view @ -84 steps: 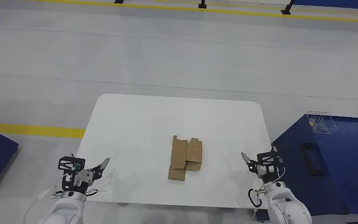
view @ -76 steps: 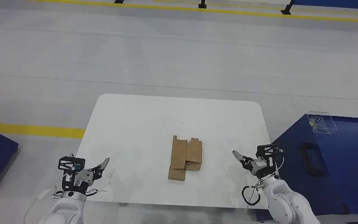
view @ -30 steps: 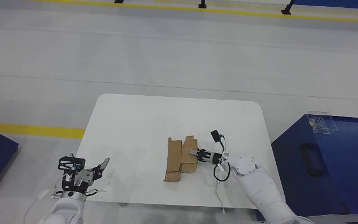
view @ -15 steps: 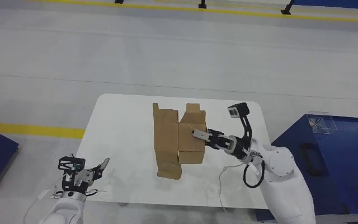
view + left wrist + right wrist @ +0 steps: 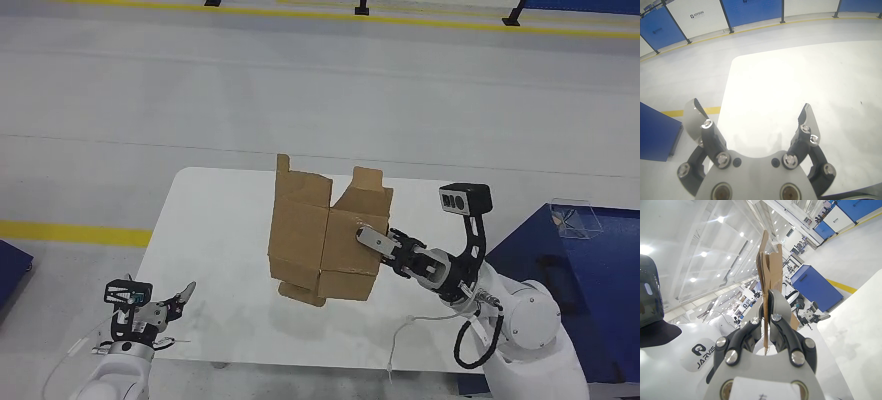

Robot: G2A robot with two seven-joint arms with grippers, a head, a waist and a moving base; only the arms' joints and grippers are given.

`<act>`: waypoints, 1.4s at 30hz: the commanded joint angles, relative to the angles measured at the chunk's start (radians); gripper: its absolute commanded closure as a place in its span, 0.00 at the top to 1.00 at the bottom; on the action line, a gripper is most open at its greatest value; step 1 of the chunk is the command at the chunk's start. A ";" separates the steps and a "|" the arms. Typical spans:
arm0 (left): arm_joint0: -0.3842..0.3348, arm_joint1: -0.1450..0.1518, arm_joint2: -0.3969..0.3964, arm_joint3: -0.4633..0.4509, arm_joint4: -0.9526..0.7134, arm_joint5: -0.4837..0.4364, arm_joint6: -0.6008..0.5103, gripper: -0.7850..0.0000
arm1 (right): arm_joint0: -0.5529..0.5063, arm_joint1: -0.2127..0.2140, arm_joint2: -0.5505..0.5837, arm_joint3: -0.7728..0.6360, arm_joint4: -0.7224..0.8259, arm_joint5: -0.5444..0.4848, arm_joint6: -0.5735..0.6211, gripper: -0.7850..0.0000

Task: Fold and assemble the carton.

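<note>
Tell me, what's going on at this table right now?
The robot's right hand is clamped on one edge of the flattened carton and holds it up on end over the white table. The carton is not yet folded into a box; its panels lie flat against each other. The left hand sits open near the table's front corner, holding nothing.

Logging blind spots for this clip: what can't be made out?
- Far face of the carton: top view, hidden by its own near panels.
- Flap layout: right wrist view, cardboard seen edge-on.
- Second finger of the right claw: top view, behind the cardboard.
- Whether its lower edge touches the table: top view, cannot tell.
</note>
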 commanded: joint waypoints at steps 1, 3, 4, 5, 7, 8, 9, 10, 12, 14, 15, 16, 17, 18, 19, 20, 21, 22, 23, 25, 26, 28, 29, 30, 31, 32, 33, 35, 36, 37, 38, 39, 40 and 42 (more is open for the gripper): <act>0.000 0.000 0.000 0.000 0.000 0.000 0.000 1.00 | 0.000 0.000 0.000 0.000 0.000 0.000 0.000 0.00; 0.000 0.000 0.000 0.000 0.000 0.000 0.000 1.00 | 0.000 0.000 0.000 0.000 0.000 0.000 0.000 0.00; 0.000 0.000 0.000 0.000 0.000 0.000 0.000 1.00 | 0.000 0.000 0.000 0.000 0.000 0.000 0.000 0.00; 0.000 0.000 0.000 0.000 0.000 0.000 0.000 1.00 | 0.000 0.000 0.000 0.000 0.000 0.000 0.000 0.00; 0.000 0.000 0.000 0.000 0.000 0.000 0.000 1.00 | -0.016 -0.001 -0.003 0.012 0.023 0.007 -0.031 0.00; 0.000 0.000 0.000 0.000 0.000 0.000 0.000 1.00 | -0.029 -0.002 -0.005 0.021 0.057 0.002 -0.039 0.00; 0.000 0.000 0.000 0.000 0.000 0.000 0.000 1.00 | -0.043 -0.003 -0.008 0.031 0.109 -0.003 -0.044 0.00; 0.000 0.000 0.000 0.000 0.000 0.000 0.000 1.00 | -0.055 -0.004 -0.010 0.042 0.168 -0.009 -0.041 0.00; 0.000 0.000 0.000 0.000 0.000 0.000 0.000 1.00 | -0.076 -0.006 -0.016 0.068 0.297 -0.007 -0.019 0.00; 0.000 0.000 0.000 0.000 0.000 0.000 0.000 1.00 | -0.095 -0.009 -0.036 0.099 0.473 0.033 0.029 0.00; 0.000 0.000 0.000 0.000 0.000 0.000 0.000 1.00 | -0.098 -0.011 -0.044 0.120 0.563 0.061 0.060 0.00; 0.000 0.000 0.000 0.000 0.000 0.000 0.000 1.00 | -0.100 -0.012 -0.055 0.143 0.638 0.100 0.098 0.00; 0.000 0.000 0.000 0.000 0.000 0.000 0.000 1.00 | -0.099 -0.013 -0.070 0.166 0.723 0.148 0.139 0.00; 0.000 0.000 0.000 0.000 0.000 0.000 0.000 1.00 | -0.097 -0.015 -0.084 0.192 0.808 0.197 0.171 0.00; 0.000 0.000 0.000 0.000 0.000 0.000 0.000 1.00 | -0.095 -0.019 -0.107 0.217 0.908 0.261 0.206 0.00; 0.000 0.000 0.000 0.000 0.000 0.000 0.000 1.00 | -0.088 -0.021 -0.126 0.245 0.984 0.320 0.232 0.00; 0.000 0.000 0.000 0.000 0.000 0.000 0.000 1.00 | -0.079 -0.025 -0.148 0.272 1.052 0.373 0.256 0.00; 0.000 0.000 0.000 0.000 0.000 0.000 0.000 1.00 | -0.073 -0.029 -0.176 0.298 1.125 0.432 0.275 0.00; 0.000 0.000 0.000 0.000 0.000 0.000 0.000 1.00 | -0.063 -0.033 -0.199 0.322 1.183 0.483 0.288 0.00; 0.000 0.000 0.000 0.000 0.000 0.000 0.000 1.00 | -0.049 -0.043 -0.253 0.369 1.310 0.587 0.303 0.00; 0.000 0.000 0.000 0.000 0.000 0.000 0.000 1.00 | -0.041 -0.049 -0.282 0.388 1.360 0.636 0.303 0.00; 0.000 0.000 0.000 0.000 0.000 0.000 0.000 1.00 | -0.029 -0.061 -0.343 0.426 1.469 0.731 0.289 0.00; 0.000 0.000 0.000 0.000 0.000 0.000 0.000 1.00 | -0.026 -0.067 -0.373 0.444 1.524 0.777 0.281 0.00; 0.000 0.000 0.000 0.000 0.000 0.000 0.000 1.00 | -0.021 -0.074 -0.403 0.463 1.580 0.821 0.267 0.00; 0.000 0.000 0.000 0.000 0.000 0.000 0.000 1.00 | -0.016 -0.080 -0.430 0.479 1.627 0.858 0.251 0.00; 0.000 0.000 0.000 0.000 0.000 0.000 0.000 1.00 | -0.013 -0.087 -0.458 0.493 1.682 0.897 0.237 0.00; 0.000 0.000 0.000 0.000 0.000 0.000 0.000 1.00 | -0.012 -0.094 -0.486 0.509 1.760 0.945 0.224 0.00; 0.000 0.000 0.000 0.000 0.000 0.000 0.000 1.00 | 0.005 -0.107 -0.524 0.540 1.892 1.006 0.171 0.00; 0.000 0.000 0.000 0.000 0.000 0.000 0.000 1.00 | 0.009 -0.113 -0.546 0.551 1.952 1.036 0.148 0.00; 0.000 0.000 0.000 0.000 0.000 0.000 0.000 1.00 | 0.013 -0.119 -0.568 0.565 2.011 1.061 0.118 0.00; 0.000 0.000 0.000 0.000 0.000 0.000 0.000 1.00 | 0.017 -0.125 -0.591 0.579 2.070 1.084 0.082 0.00; 0.000 0.000 0.000 0.000 0.000 0.000 0.000 1.00 | 0.020 -0.131 -0.612 0.590 2.134 1.101 0.049 0.00; 0.000 0.000 0.000 0.000 0.000 0.000 0.000 1.00 | 0.027 -0.136 -0.627 0.602 2.184 1.104 0.015 0.00; 0.000 0.000 0.000 0.000 0.000 0.000 0.000 1.00 | 0.037 -0.146 -0.654 0.619 2.263 1.109 -0.045 0.00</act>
